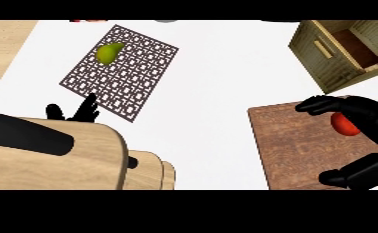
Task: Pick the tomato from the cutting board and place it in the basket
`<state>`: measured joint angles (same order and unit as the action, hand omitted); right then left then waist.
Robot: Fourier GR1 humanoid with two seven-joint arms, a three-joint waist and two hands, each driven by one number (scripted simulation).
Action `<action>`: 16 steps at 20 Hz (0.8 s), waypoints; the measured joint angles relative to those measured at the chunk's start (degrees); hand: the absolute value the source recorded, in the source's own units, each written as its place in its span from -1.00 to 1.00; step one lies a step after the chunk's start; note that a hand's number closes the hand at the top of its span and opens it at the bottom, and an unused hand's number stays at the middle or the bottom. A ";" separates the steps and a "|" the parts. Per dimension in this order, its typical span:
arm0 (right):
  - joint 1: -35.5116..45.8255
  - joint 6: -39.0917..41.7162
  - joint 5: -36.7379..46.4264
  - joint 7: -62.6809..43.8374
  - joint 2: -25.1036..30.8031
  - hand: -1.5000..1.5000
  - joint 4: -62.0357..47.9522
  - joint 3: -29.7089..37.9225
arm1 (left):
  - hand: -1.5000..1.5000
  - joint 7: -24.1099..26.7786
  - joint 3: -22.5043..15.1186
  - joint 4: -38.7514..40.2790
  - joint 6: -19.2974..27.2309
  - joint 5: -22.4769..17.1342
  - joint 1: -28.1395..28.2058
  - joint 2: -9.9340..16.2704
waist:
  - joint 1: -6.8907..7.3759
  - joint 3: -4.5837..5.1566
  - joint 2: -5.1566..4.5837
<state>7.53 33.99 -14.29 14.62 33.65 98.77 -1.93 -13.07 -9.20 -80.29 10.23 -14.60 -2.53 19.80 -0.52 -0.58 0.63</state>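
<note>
The red tomato (344, 124) lies on the brown wooden cutting board (303, 149) at the right edge of the view. My right hand (353, 106) comes in from the right and brackets it. Its fingers (319, 105) arch over the tomato's far side and hide part of it. Its thumb (341, 177) stands well apart on the near side, so the hand is open. The wooden basket (325, 52) stands at the upper right, beyond the board. My left hand (83, 111) rests open at the lower left, fingers up.
A dark patterned placemat (125, 82) lies at the upper left with a green pear (109, 52) on it. A small red thing (88, 21) and a grey thing (167, 21) show at the far edge. White counter lies between mat and board.
</note>
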 measured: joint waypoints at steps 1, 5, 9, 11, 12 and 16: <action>0.79 -0.97 2.40 -0.30 1.83 -1.00 0.60 1.40 | 0.00 0.01 0.07 0.02 -0.02 0.00 0.09 -0.02 | -0.09 -0.02 0.05; 4.11 -2.30 9.24 -1.80 10.66 -1.00 1.48 7.73 | 0.00 -0.17 0.02 -0.14 -0.12 0.41 0.12 0.04 | -0.09 0.06 0.04; 8.20 1.42 12.15 -1.71 20.37 -1.00 -0.92 12.84 | 0.00 -0.03 -0.07 0.01 -0.79 0.48 -0.40 -0.18 | 0.49 0.06 -0.20; 9.86 4.47 12.36 -1.29 25.06 -1.00 -2.37 14.91 | 0.00 0.06 0.05 0.02 -1.10 0.35 -0.48 -0.30 | 0.63 0.08 -0.23; 10.49 6.33 12.52 -0.59 27.46 -1.00 -3.58 15.82 | 0.00 -0.06 -0.01 0.00 -1.11 0.53 -0.56 -0.30 | 0.70 0.09 -0.28; 11.98 11.94 14.21 1.22 35.96 -1.00 -6.91 16.37 | 0.00 -0.19 -0.12 -0.02 -1.19 0.97 -1.05 -0.56 | 1.27 0.15 -0.53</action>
<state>19.51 45.92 -0.08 15.85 69.61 91.86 14.44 -13.26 -9.32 -80.32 9.03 -13.63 -3.58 19.25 0.74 -0.43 0.10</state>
